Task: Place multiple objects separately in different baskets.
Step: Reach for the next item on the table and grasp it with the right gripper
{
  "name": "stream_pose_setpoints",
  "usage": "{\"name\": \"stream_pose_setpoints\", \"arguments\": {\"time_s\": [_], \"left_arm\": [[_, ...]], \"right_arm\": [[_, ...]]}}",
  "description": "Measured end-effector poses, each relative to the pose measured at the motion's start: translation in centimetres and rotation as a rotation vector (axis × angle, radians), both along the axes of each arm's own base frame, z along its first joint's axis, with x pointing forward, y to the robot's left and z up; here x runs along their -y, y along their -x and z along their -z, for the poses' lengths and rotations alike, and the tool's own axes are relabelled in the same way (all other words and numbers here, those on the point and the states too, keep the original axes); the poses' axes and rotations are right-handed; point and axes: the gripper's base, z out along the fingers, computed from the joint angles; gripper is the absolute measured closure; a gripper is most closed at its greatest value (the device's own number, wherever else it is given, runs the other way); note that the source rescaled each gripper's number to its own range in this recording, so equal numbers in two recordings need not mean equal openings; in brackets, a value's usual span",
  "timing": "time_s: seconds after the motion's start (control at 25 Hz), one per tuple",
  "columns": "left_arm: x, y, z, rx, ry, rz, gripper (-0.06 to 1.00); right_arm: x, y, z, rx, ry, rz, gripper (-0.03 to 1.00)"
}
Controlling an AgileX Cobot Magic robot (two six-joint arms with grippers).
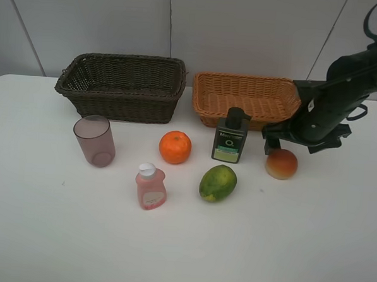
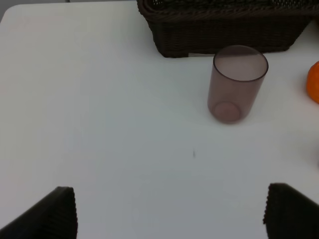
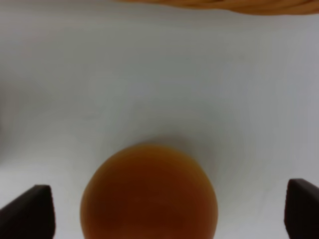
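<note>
Close under the right wrist camera sits the red-yellow fruit (image 3: pixel 149 194), on the table (image 1: pixel 170 254) between the fingertips of the right gripper (image 3: pixel 165 211) – jaws spread wide, gripping nothing. It is roundish, with no long axis to line up with. This arm is plainly the nearer one. Just beyond the fruit lies the orange-tan basket (image 1: pixel 242 77); the dark green pump bottle (image 1: pixel 230 138) stands near on one side, with bare table elsewhere. The left gripper (image 2: pixel 169 211) – also wide and empty – hangs apart from the mauve cup (image 2: pixel 237 84).
</note>
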Motion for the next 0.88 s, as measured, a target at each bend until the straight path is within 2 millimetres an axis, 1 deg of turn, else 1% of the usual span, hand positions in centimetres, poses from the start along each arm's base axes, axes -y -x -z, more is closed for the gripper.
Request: {"name": "stream_pose_setpoints", "arguments": {"time_s": [0.12,0.32,0.56,0.76,0.84,0.88], "left_arm": [[0.0,0.0,0.0,0.0,0.0,0.0,-0.03],[0.0,0.0,0.0,0.0,0.0,0.0,-0.03],[0.0,0.0,0.0,0.0,0.0,0.0,-0.03],[0.0,0.0,0.0,0.0,0.0,0.0,-0.03],[0.0,0.0,0.0,0.0,0.0,0.0,-0.03],[0.0,0.0,0.0,0.0,0.0,0.0,-0.03]], "right_arm": [[0.0,-0.3,1.0,-0.004,-0.001,-0.004,-0.03],[0.0,-0.7,2.0,0.003,-0.012,-0.008,-0.03],[-0.2,-0.7,3.4,-0.036,-0.025,0.015,-0.03],[-0.2,-0.7,3.6,-0.043,-0.038,0.031,-0.03],[-0.2,-0.7,3.6,-0.044,-0.039,0.032,0.03],[-0.2,-0.6,3.6,-0.044,-0.039,0.033,0.08]]}}
